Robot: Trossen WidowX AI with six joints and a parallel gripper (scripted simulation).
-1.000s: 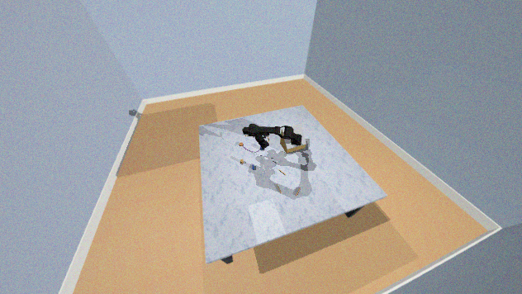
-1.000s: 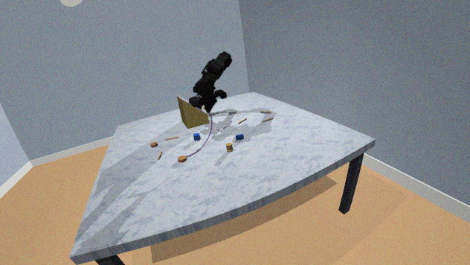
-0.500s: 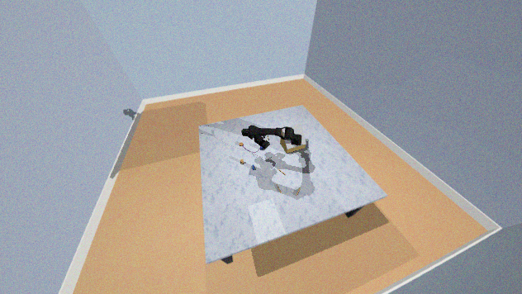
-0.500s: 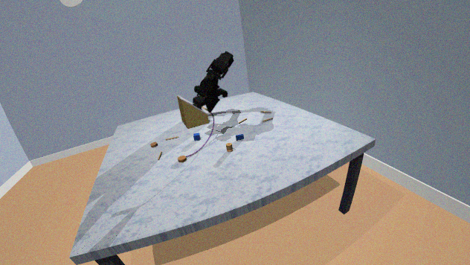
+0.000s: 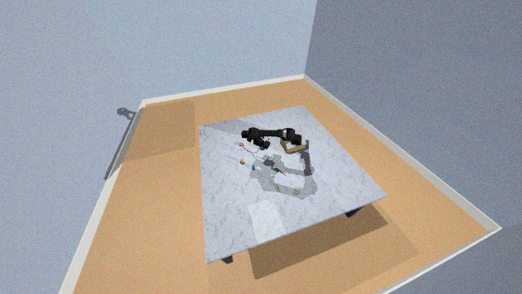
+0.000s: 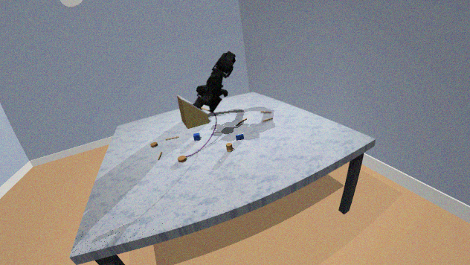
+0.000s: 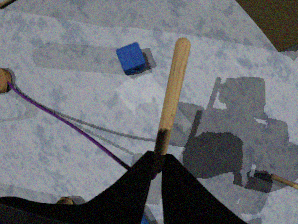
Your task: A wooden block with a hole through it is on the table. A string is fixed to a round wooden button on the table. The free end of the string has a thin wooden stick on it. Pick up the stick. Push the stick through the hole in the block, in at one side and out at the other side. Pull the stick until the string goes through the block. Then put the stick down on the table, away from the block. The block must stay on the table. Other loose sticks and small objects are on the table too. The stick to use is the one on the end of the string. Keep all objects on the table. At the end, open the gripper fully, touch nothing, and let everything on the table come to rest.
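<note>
Gripper fingers (image 5: 266, 145) (image 6: 207, 109) are pinched on the stick (image 7: 174, 87) near its string end, likely so the bare tip can lead into the hole. Purple string (image 6: 215, 130) (image 7: 75, 126) trails to the button (image 6: 181, 158) (image 7: 5, 80); the block (image 5: 294, 149) (image 6: 193, 116) (image 7: 275, 20) stands nearby.

Block (image 7: 274, 19) cut off, its hole unseen

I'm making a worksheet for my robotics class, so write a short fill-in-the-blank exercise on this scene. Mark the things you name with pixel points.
The pincer (image 7: 158, 159) is shut on a ____.
The string (image 6: 215, 130) (image 7: 75, 126) is coloured ____.
One end of the string is fixed to a round wooden ____.
The small cube (image 6: 196, 137) (image 7: 131, 58) is coloured ____.

Missing words: stick; purple; button; blue.
</note>
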